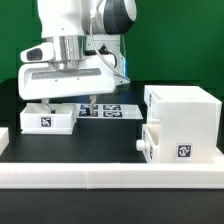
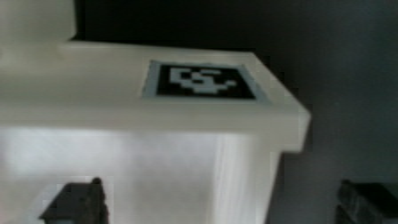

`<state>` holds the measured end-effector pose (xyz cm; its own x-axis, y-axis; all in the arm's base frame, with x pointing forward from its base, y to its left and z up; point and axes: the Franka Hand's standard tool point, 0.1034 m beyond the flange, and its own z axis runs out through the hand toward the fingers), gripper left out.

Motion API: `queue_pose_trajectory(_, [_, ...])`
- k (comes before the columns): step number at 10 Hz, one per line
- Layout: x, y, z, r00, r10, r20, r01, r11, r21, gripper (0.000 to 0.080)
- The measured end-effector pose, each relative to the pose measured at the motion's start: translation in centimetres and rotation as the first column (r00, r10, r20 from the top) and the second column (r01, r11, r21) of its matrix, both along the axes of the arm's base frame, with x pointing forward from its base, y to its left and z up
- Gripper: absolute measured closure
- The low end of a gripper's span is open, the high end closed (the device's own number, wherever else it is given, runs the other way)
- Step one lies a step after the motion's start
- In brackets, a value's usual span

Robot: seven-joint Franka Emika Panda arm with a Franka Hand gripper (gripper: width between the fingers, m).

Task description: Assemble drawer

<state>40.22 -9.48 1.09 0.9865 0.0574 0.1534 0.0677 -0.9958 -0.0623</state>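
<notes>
A small white tray [image 1: 47, 117] with a black-and-white tag lies on the dark table at the exterior view's left. My gripper [image 1: 65, 99] hangs just above it, open and holding nothing. In the wrist view the tray [image 2: 178, 140] fills the picture, with its tag [image 2: 201, 82] on its front wall. The two dark fingertips [image 2: 75, 200] stand wide apart on either side of its right wall. The tall white housing [image 1: 186, 105] stands at the exterior view's right. A second tray [image 1: 160, 145] sits in its lower slot, its knob [image 1: 140, 147] pointing to the exterior view's left.
The marker board [image 1: 108, 109] lies flat on the table between the loose tray and the housing. A long low white rail [image 1: 100, 178] runs along the front edge. A green wall stands behind.
</notes>
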Motion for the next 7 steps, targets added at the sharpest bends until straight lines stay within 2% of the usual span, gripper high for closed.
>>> queue_pose_trajectory(1, [-0.36, -0.1, -0.45, 1.0, -0.007, -0.008, 0.008, 1.0, 0.005, 0.0151])
queue_pose_trajectory(4, [-0.54, -0.1, -0.69, 1.0, -0.011, -0.005, 0.011, 1.0, 0.004, 0.0151])
queue_pose_trajectory(5, [-0.53, -0.05, -0.68, 1.0, -0.01, -0.005, 0.01, 1.0, 0.005, 0.0179])
queue_pose_trajectory(7, [-0.5, 0.04, -0.68, 1.0, -0.007, -0.005, 0.007, 1.0, 0.005, 0.045])
